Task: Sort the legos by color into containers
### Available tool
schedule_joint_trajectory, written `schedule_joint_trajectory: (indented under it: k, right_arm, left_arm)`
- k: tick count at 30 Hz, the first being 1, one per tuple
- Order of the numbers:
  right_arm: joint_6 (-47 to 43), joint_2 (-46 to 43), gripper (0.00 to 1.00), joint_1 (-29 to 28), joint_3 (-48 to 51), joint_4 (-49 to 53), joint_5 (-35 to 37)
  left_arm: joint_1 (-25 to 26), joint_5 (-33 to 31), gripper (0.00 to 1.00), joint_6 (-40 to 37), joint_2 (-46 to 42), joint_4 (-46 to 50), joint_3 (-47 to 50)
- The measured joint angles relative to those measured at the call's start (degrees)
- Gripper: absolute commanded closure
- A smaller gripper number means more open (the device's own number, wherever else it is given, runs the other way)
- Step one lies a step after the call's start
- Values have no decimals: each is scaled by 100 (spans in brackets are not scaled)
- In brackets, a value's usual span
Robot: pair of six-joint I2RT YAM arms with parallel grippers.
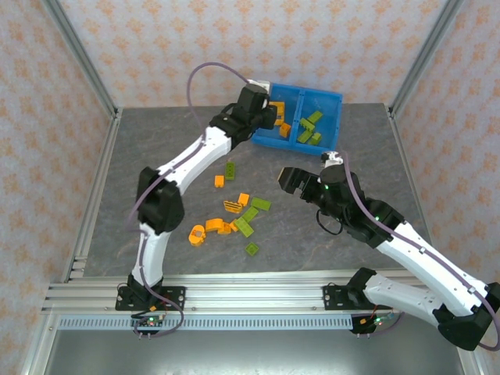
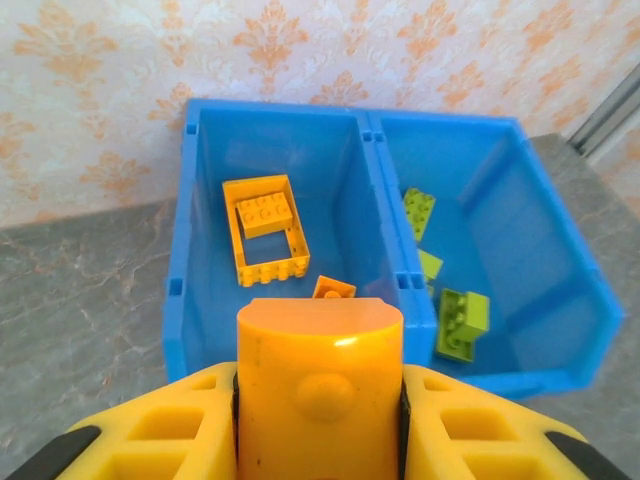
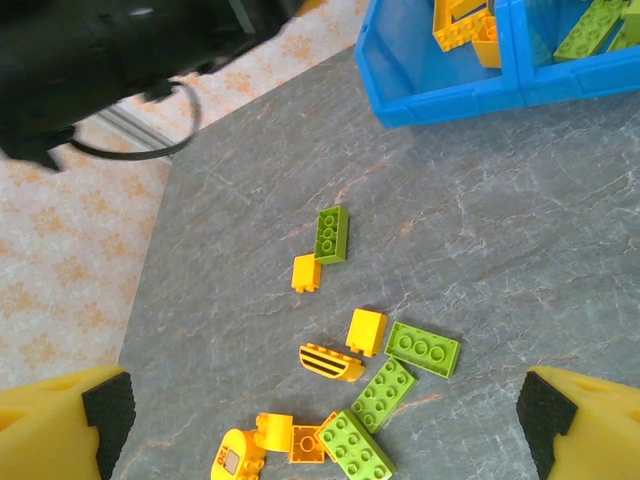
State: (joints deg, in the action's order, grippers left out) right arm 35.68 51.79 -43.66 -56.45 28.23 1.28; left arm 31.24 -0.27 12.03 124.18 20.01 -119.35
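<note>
My left gripper (image 2: 320, 425) is shut on a round-topped orange lego (image 2: 320, 380), held just in front of the blue bin (image 2: 280, 108) at its left container. That container holds an orange window frame (image 2: 265, 232) and a small orange piece (image 2: 333, 290). In the right container lie lime green legos (image 2: 462, 322). In the top view the left gripper (image 1: 269, 116) sits at the bin's (image 1: 336, 98) left half. My right gripper (image 1: 293, 181) hangs open above the loose legos (image 1: 230, 219) on the table, its jaws (image 3: 325, 410) wide apart with nothing between them.
Below the right gripper lie a green brick (image 3: 332, 234), a small orange brick (image 3: 307, 272), a striped orange curved piece (image 3: 332, 362) and green plates (image 3: 423, 349). The left arm (image 1: 187, 160) stretches over the table's left half. Patterned walls and metal rails (image 1: 86, 78) enclose the table.
</note>
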Motion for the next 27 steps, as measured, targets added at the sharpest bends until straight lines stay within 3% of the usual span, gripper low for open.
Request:
schedule_joint_trajectory:
  k: [8,12,23,27]
  right_arm:
    - [-184,0,1,0,0,92,216]
    - [-186,-2,1,0,0,138,223]
    - [-184,-166,1,0,0,243,240]
    - [-179,-170,1,0,0,260,238]
  left_arm:
    - [0,-168,62,-295,2002,227,-2085]
    - [0,-170,56,-295,2492,367,-2505]
    - [0,-55,37,-201,2524,645,-2623]
    - [0,22,36,-184,1860,966,-2173]
